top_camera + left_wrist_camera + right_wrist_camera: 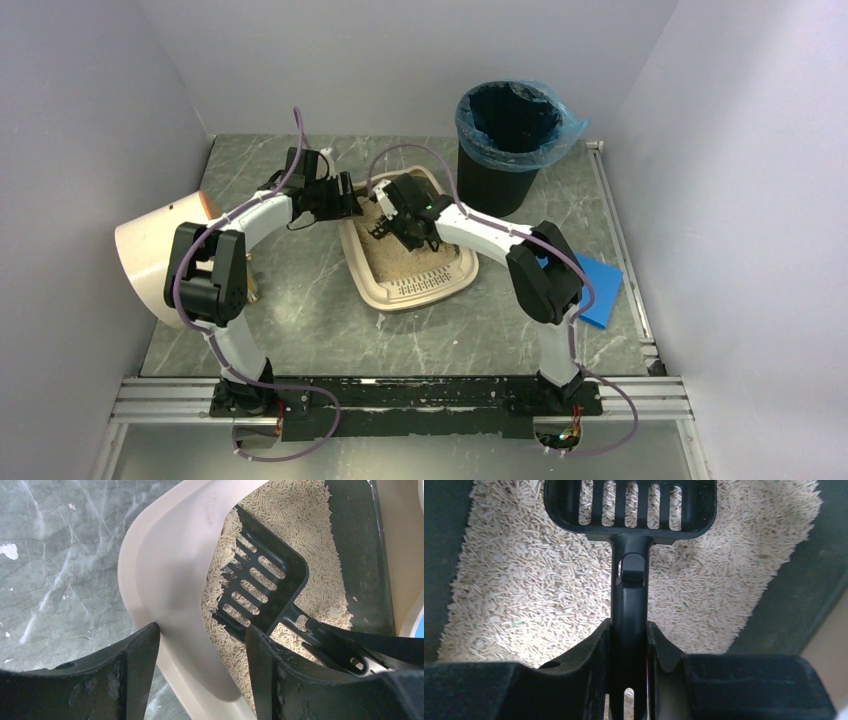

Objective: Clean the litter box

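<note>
R pincer clamped on scoop handle, handle end cut off, L pincer astride litter box rim, grip unclear

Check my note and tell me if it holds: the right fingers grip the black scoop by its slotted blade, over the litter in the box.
One thing is wrong. The right fingers are shut on the scoop by its handle, not its slotted blade. The right wrist view shows the blade free ahead of them. The rest holds: the scoop is over the litter in the litter box.
</note>
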